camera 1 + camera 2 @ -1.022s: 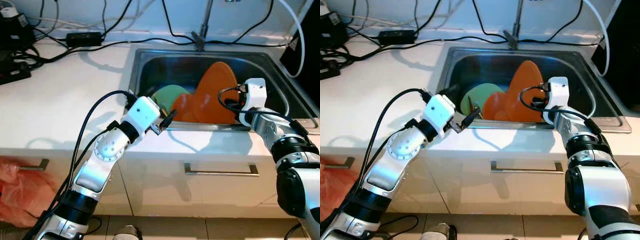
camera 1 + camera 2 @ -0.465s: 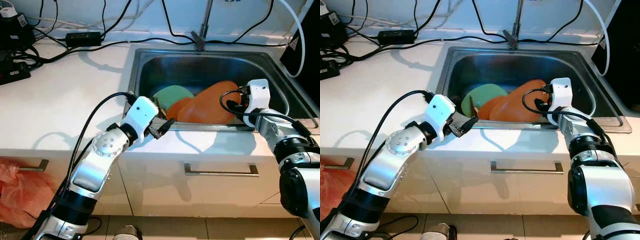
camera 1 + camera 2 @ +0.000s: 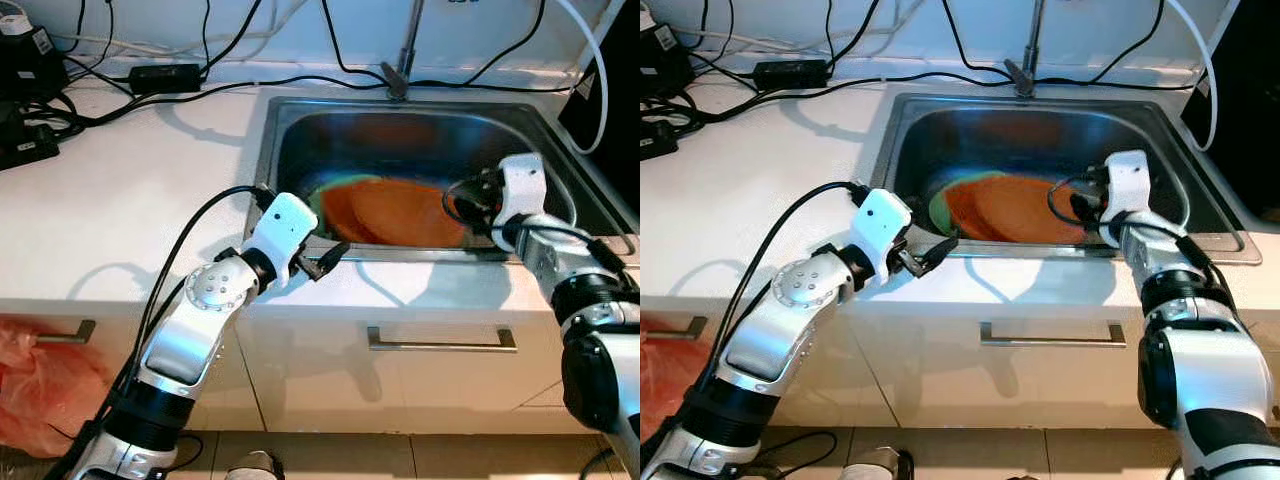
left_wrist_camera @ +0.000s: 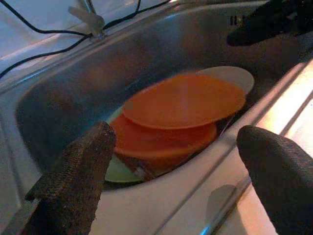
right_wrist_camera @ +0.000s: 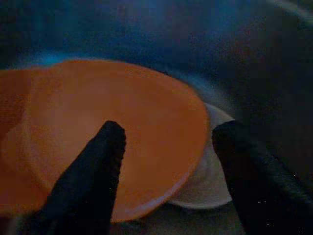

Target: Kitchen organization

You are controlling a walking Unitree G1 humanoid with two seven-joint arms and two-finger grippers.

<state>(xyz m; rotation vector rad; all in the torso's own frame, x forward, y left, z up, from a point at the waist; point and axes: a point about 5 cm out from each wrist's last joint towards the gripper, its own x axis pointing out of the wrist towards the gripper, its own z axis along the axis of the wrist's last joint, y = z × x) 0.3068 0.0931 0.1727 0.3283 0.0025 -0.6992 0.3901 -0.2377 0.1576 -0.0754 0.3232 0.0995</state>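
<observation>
1. Inside the sink, at its right wall, the right gripper is held with its two black fingers spread wide; nothing is pinched between them and nothing is seen to be touched.
2. Just beyond those fingers the top orange plate is seen, lying nearly flat on the sink floor, slightly tilted.
3. Under that plate a second orange plate is stacked, and beneath both a pale green plate is shown by its rim, on the side of the stack nearest the sink's left wall.
4. A white plate is partly covered by the top orange plate, on the side of the stack toward the sink's right wall.
5. Over the sink's front rim, toward its left corner, the left gripper is held with its fingers wide apart; nothing is gripped, and whether the rim is touched cannot be told.
6. At the middle of the sink's back edge a faucet is mounted.
7. Left of the sink the white countertop is crossed by black cables, with a black power adapter near the wall.
8. Below the sink's front rim a drawer handle is fixed to the white cabinet front.
</observation>
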